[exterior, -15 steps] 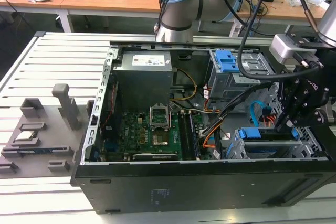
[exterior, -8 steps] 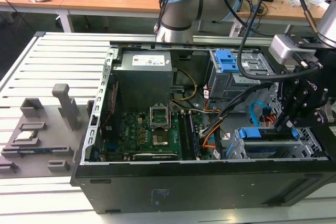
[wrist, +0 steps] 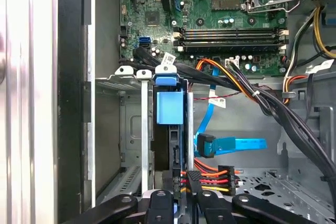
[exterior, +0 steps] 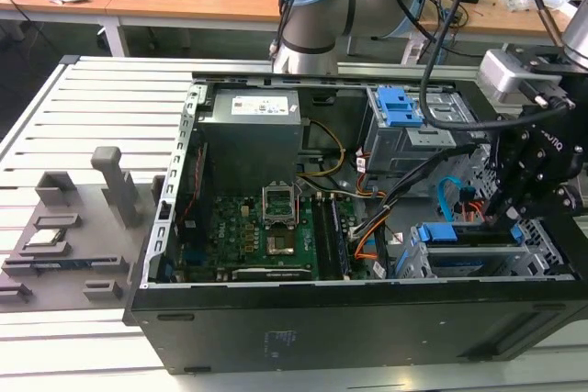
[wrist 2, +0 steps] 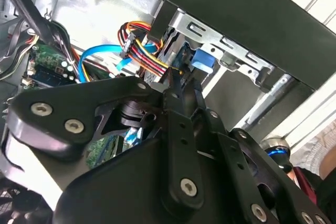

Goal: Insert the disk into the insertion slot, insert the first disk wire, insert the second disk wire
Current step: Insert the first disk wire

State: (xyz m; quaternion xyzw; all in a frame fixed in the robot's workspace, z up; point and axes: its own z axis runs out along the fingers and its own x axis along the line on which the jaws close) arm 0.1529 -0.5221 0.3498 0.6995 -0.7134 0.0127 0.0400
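Disk (wrist: 170,106), clipped in its bright blue frame, is seen edge-on in the first wrist view, seated inside the insertion slot (wrist: 123,129), the grey sheet-metal cage at the corner of the open computer case (exterior: 322,328). In the exterior view the case is set on a slatted metal desk (exterior: 92,98), and the slot is found at the exterior view's right, nearer the camera than the taller cage with the blue latch (exterior: 400,112). The pincer (wrist: 184,179) is lowered into the case at the disk's rear edge. Its fingers (wrist 2: 181,108) are drawn close together and are pinched on the plug end of the coloured disk wire (wrist: 210,178), a red, orange, yellow and black bundle that is held against the disk's rear edge. Whether that plug is fully seated cannot be told. The blue disk wire (wrist: 236,144) is laid flat just beside the disk, above the coloured bundle's run, with its plug near the disk's edge. The motherboard (wrist: 210,14) is seen beyond the slot, crossed by black cables.
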